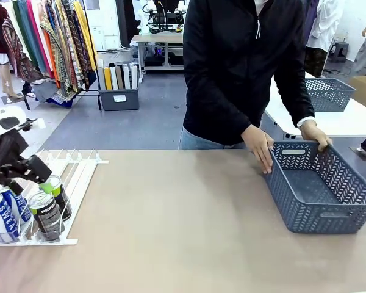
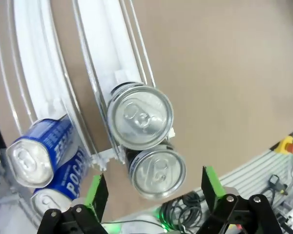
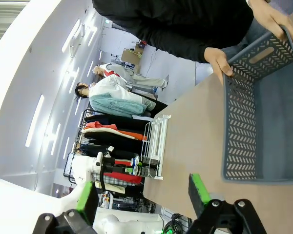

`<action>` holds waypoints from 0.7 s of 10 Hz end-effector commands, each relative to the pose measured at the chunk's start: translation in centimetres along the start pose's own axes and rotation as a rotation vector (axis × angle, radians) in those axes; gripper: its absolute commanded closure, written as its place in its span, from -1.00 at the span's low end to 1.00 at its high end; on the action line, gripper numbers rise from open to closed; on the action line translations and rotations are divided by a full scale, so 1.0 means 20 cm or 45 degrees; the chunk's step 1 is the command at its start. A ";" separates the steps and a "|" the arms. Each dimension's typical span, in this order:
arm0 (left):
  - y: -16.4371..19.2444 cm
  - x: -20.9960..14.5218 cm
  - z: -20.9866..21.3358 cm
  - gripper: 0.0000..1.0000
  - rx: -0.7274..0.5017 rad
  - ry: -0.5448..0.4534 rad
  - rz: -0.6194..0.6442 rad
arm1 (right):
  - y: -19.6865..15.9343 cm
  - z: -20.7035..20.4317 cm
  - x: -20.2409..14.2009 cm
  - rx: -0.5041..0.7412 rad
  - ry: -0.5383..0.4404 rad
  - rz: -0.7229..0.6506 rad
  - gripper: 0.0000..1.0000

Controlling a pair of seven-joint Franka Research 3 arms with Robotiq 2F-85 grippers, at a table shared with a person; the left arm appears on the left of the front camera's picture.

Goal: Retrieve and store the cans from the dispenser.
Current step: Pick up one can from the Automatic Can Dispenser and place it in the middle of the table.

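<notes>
The white dispenser (image 1: 79, 168) lies at the table's left with cans at its near end: two blue-and-white ones (image 1: 2, 217) and two black ones with green bands (image 1: 46, 215). My left gripper (image 1: 36, 174) hangs open just above the black pair. In the left wrist view its green pads (image 2: 96, 194) flank the two silver can tops (image 2: 140, 116), with the lower can (image 2: 157, 173) between them, untouched; the blue cans (image 2: 39, 156) lie in the neighbouring lane. My right gripper (image 3: 141, 195) is open and holds nothing, above the table near the basket.
A grey-blue lattice basket (image 1: 348, 229) stands at the table's right, and a person holds its far rim with both hands (image 1: 259, 146). In the right wrist view the basket (image 3: 239, 126) is close and the dispenser (image 3: 154, 144) is far off. Bare tabletop lies between them.
</notes>
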State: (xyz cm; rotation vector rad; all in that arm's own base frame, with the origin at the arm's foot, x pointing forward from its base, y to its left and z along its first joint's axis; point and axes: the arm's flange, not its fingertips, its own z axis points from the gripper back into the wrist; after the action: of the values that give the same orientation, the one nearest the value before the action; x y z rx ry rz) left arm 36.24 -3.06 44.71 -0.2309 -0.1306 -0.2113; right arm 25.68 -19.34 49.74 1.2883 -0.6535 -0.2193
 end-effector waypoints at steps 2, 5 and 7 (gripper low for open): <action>-0.06 -0.11 -0.17 -1.00 0.043 0.100 0.043 | 0.01 0.00 0.02 0.033 -0.022 0.036 -1.00; -0.06 -0.12 -0.20 -1.00 0.124 0.122 0.067 | 0.01 0.00 0.02 0.033 -0.022 0.036 -1.00; -0.08 -0.13 -0.25 -1.00 0.125 0.126 0.051 | 0.01 0.00 0.02 0.033 -0.022 0.036 -1.00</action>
State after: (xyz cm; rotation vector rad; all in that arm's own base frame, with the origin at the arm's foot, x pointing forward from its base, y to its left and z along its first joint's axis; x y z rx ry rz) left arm 36.54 -4.75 42.03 -0.1550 -0.0307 -0.1872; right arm 25.67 -19.33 49.74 1.2889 -0.6531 -0.2186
